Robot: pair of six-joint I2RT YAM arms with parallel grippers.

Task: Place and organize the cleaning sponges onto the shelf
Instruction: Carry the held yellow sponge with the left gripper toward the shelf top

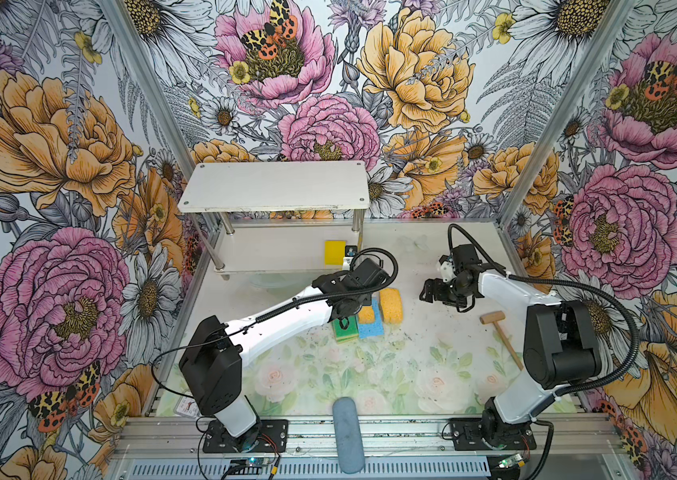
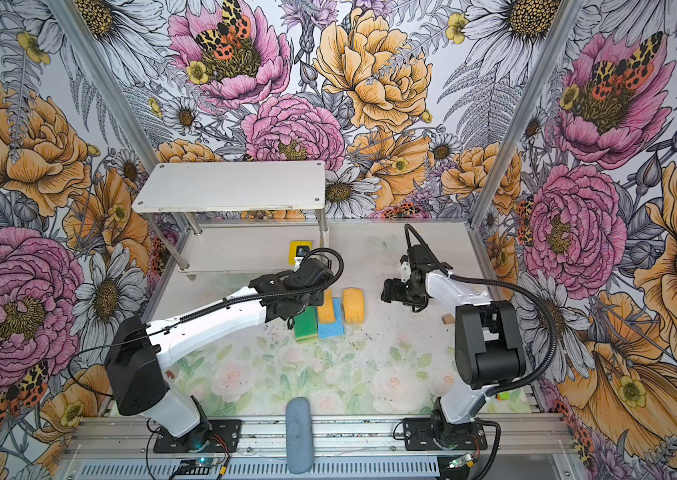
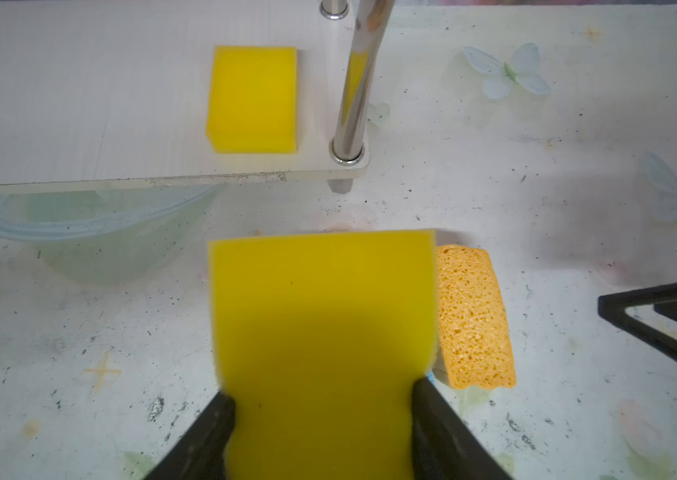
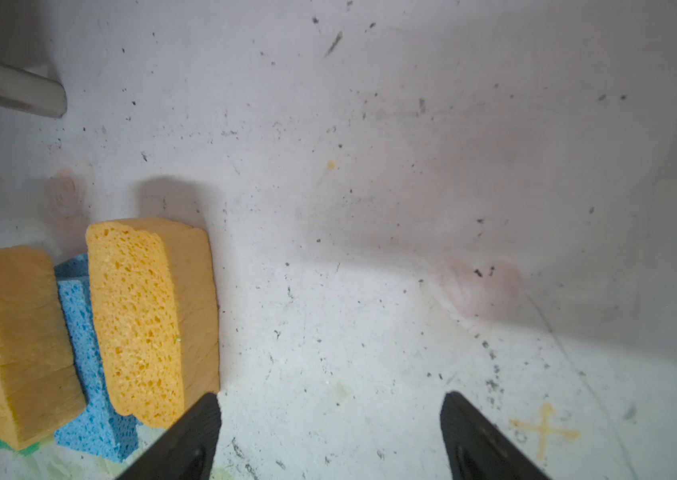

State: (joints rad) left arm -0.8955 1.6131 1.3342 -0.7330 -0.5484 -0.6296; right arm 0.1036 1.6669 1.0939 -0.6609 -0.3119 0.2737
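Before the shelf (image 3: 79,104), the left tool (image 3: 323,401) clamps a smooth bright-yellow sponge (image 3: 320,307); the right tool (image 4: 329,400) gapes.

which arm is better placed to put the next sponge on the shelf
Left: the left gripper holds a yellow sponge facing the shelf, near the shelved sponge. The right gripper is open and empty.

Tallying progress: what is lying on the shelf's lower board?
One yellow sponge beside a metal post. The lower board's back is hidden under the top board; anything there cannot be seen.
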